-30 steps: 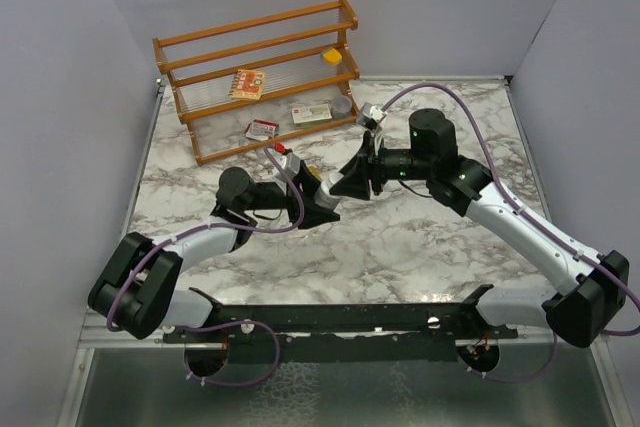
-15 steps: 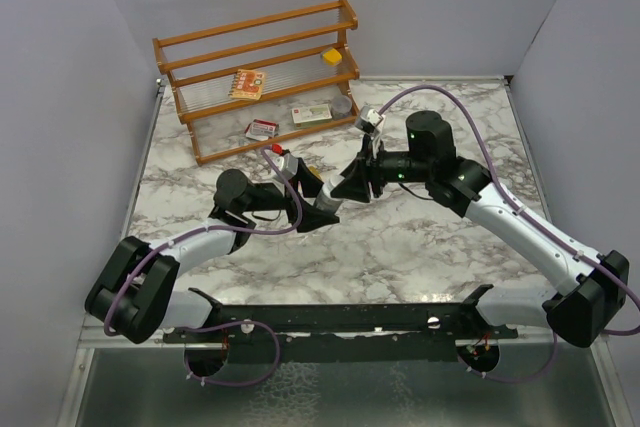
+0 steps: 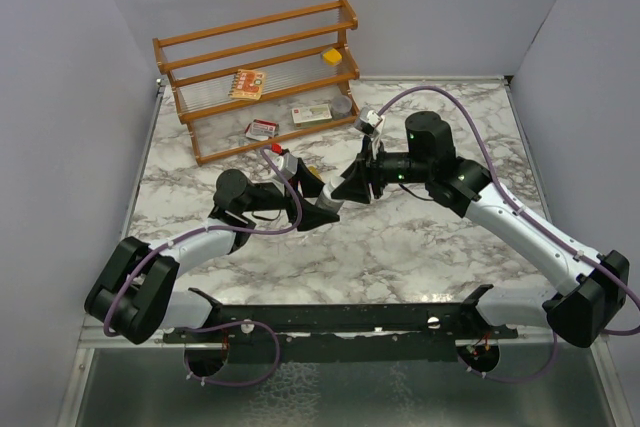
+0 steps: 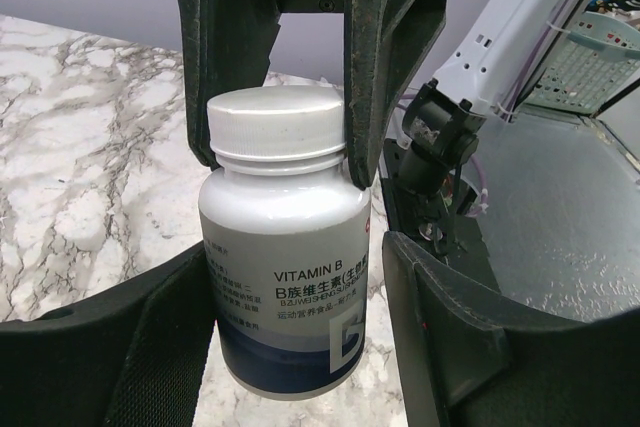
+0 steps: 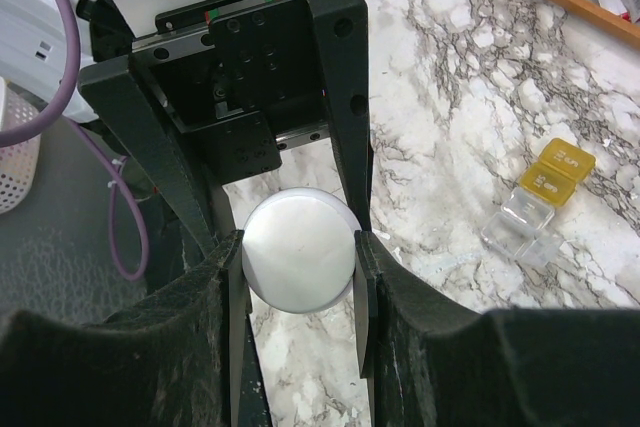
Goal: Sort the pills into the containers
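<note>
Ok so both claws are at one thing here: a small pill bottle (image 4: 285,277) with a white screw cap and a white body with a blue band, "VITAMIN B" printed on the label. It's tilted, cap toward the right gripper, and held up off the grey-veined white marble table (image 3: 400,247), out in front of the brown wooden rack (image 3: 260,57), on the side toward the arm bases.

The left gripper (image 4: 295,247) has its fingers open around the bottle's body, so it's not pinching the bottle. The right gripper (image 5: 298,242) comes in from the opposite side, and its two fingers are pressed onto the cap, one on each side. From the right wrist view you look straight at the round white top squeezed between the pads.

A small clear plastic case with yellow at one end (image 5: 540,197) lies flat on the marble between the rack and the bottle, apart from both claws. Can't tell what's inside it.

On the rack itself there's a few flat printed boxes, a yellow cube (image 3: 332,55) and a low grey tin (image 3: 343,104).
</note>
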Motion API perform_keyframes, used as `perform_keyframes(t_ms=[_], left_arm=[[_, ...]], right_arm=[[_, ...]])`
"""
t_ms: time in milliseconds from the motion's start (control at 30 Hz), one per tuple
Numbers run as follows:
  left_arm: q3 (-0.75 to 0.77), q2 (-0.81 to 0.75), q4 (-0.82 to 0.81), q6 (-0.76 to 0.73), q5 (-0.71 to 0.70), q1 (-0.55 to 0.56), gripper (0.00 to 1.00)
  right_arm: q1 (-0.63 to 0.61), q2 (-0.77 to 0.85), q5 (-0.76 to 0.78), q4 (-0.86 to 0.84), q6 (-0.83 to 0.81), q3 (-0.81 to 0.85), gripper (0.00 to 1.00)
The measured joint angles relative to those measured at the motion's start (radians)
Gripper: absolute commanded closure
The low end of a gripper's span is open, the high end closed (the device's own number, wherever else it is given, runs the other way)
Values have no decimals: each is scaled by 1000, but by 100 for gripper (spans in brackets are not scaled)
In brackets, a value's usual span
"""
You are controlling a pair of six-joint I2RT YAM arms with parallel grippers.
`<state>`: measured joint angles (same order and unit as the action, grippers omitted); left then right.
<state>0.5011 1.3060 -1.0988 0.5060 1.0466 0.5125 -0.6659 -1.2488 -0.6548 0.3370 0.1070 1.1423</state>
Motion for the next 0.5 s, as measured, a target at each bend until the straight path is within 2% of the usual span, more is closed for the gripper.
perform_keyframes(t_ms=[200, 500], left_arm=[[0, 2, -1, 0, 0, 0, 36], [0, 9, -6, 0, -2, -1, 54]], right_arm=[[0, 0, 3, 0, 0, 0, 99], [-2, 0, 4, -1, 9, 0, 99]])
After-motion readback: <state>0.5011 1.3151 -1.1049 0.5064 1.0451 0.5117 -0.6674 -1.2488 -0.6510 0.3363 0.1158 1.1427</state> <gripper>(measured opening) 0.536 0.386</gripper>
